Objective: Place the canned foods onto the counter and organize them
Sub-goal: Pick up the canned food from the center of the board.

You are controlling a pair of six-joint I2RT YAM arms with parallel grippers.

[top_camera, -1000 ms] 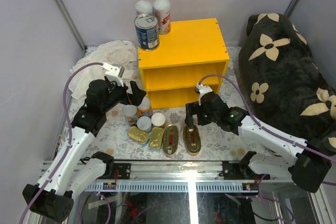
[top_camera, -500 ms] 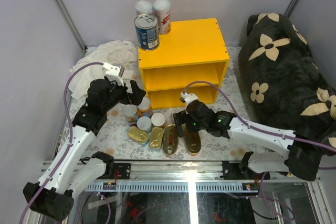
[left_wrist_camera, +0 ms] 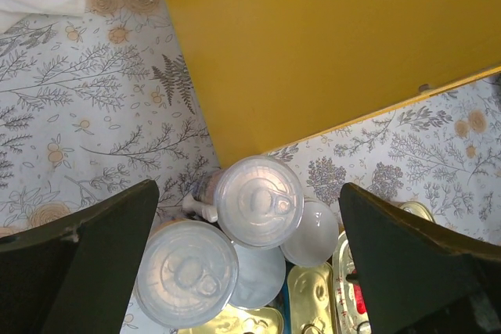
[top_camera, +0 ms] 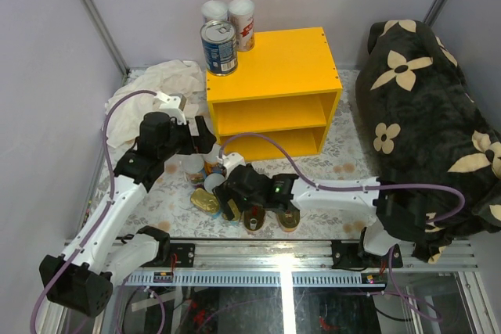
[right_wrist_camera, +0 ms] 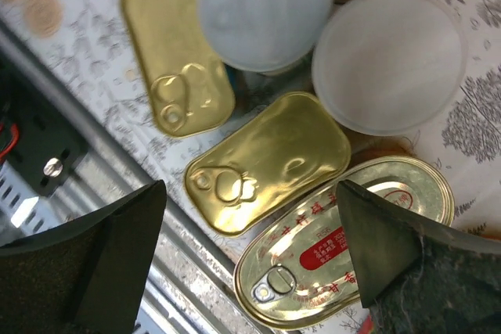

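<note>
The yellow counter (top_camera: 274, 76) carries a blue-labelled steel can (top_camera: 218, 46) on its top left corner, with two white-lidded tins (top_camera: 241, 15) just behind it. More canned foods cluster on the floral floor in front. My left gripper (top_camera: 202, 140) hangs open above the white-lidded tins (left_wrist_camera: 259, 201), its fingers (left_wrist_camera: 78, 271) wide on either side. My right gripper (top_camera: 227, 191) is open low over a gold rectangular tin (right_wrist_camera: 268, 162) and a gold oval tin (right_wrist_camera: 344, 240). Another gold tin (right_wrist_camera: 178, 48) and two white lids (right_wrist_camera: 387, 60) lie beyond. Neither gripper holds anything.
A crumpled white cloth (top_camera: 156, 84) lies left of the counter. A black cushion with cream flowers (top_camera: 423, 107) fills the right side. A metal rail (top_camera: 274, 260) runs along the near edge, close to the gold tins. Grey walls close in behind.
My right arm has swung left from in front of the counter to above the gold tins. The left arm has shifted slightly toward the counter. Both grippers stayed open.
</note>
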